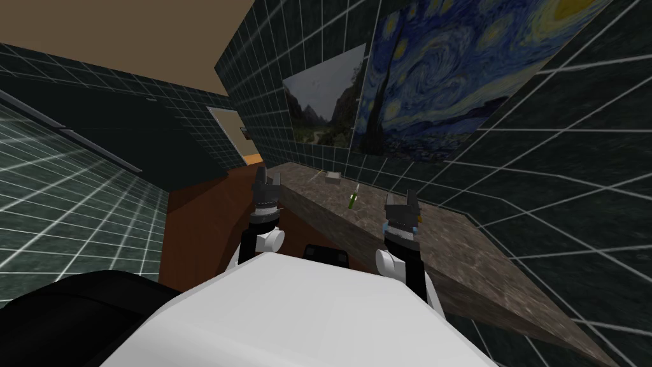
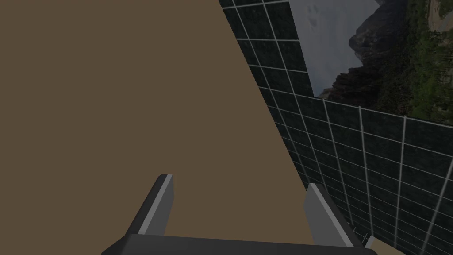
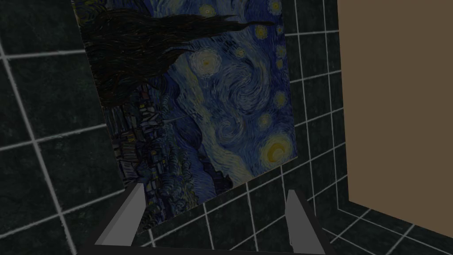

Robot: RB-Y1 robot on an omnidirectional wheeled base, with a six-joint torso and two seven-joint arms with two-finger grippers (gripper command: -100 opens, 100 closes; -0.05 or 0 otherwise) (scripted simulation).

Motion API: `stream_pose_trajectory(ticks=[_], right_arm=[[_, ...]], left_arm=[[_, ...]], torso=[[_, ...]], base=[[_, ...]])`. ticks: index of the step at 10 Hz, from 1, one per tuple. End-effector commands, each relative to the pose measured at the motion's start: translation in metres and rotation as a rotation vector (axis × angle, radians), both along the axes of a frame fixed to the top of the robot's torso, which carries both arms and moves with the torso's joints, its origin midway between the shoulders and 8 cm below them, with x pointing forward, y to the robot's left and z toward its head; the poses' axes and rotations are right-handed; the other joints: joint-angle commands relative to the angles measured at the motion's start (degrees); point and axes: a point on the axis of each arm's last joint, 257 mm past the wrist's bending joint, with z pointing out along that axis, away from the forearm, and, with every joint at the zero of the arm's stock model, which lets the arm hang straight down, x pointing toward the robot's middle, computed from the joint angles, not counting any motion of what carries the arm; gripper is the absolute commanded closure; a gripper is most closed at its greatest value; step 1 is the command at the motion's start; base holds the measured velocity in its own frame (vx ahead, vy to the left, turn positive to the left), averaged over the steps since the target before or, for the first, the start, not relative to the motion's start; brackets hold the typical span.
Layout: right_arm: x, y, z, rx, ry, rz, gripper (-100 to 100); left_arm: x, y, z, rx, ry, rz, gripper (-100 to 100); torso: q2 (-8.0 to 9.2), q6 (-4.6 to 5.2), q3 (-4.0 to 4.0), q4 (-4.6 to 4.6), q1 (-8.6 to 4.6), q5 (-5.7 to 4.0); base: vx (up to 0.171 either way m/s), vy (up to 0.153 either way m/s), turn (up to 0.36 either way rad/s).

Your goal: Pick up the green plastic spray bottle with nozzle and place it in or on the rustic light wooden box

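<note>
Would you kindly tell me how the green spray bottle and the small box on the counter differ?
The spray bottle is slim and green; the box is squat and pale. The bottle is nearer the right claw, the box farther along. Both sit on the mottled counter, untouched.

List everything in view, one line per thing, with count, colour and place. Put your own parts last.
spray bottle: one, green with a pale top, on the counter, ahead of and between the hands
box: one, pale, on the counter beyond the bottle, apart from it
counter: one, mottled grey-brown, along the tiled wall on my right
landscape picture: one, grey and green, on that wall
night-sky picture: one, blue with yellow swirls, beside the landscape
tiled wall: dark, pale grid lines
floor: red-brown, on my left
doorway: one, pale, far end
left hand: one, open, empty, by the counter's edge
right hand: one, open, empty, near the counter
</note>
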Motion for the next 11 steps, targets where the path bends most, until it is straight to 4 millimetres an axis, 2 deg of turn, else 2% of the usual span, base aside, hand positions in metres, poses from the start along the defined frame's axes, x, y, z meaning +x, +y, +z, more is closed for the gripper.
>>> stream_pose_trajectory(ticks=[1, 5, 8, 9, 10, 11], right_arm=[[0.001, 0.001, -0.003, -0.033, 0.016, 0.008, -100], [0.006, 0.0, -0.022, -0.15, 0.093, 0.012, -100], [0.009, -0.011, -0.045, -0.243, 0.174, -0.014, -100], [0.011, -0.022, -0.062, -0.305, 0.236, -0.043, -100], [0.011, -0.028, -0.071, -0.335, 0.269, -0.06, -100], [0.009, -0.043, -0.09, -0.397, 0.338, -0.098, -100]], left_arm=[[0.0, 0.0, 0.0, 0.0, 0.0, 0.0, 0], [0.0, 0.0, 0.0, 0.0, 0.0, 0.0, 0], [0.0, 0.0, 0.0, 0.0, 0.0, 0.0, 0], [0.0, 0.0, 0.0, 0.0, 0.0, 0.0, 0], [0.0, 0.0, 0.0, 0.0, 0.0, 0.0, 0], [0.0, 0.0, 0.0, 0.0, 0.0, 0.0, 0]], torso=[[0.0, 0.0, 0.0, 0.0, 0.0, 0.0], [-0.06, 0.0, -0.03, -0.01, 0.16, 0.04], [-0.12, -0.01, -0.07, -0.03, 0.26, 0.06], [-0.12, 0.0, -0.07, -0.03, 0.3, 0.07], [-0.18, -0.01, -0.1, -0.04, 0.43, 0.09], [-0.23, 0.0, -0.13, -0.05, 0.55, 0.12]], base=[[0.008, 0.01, 0.01], [0.017, 0.043, 0.022], [0.033, 0.074, 0.035], [0.052, 0.125, 0.084], [0.071, 0.153, 0.057], [0.078, 0.169, 0.071]])
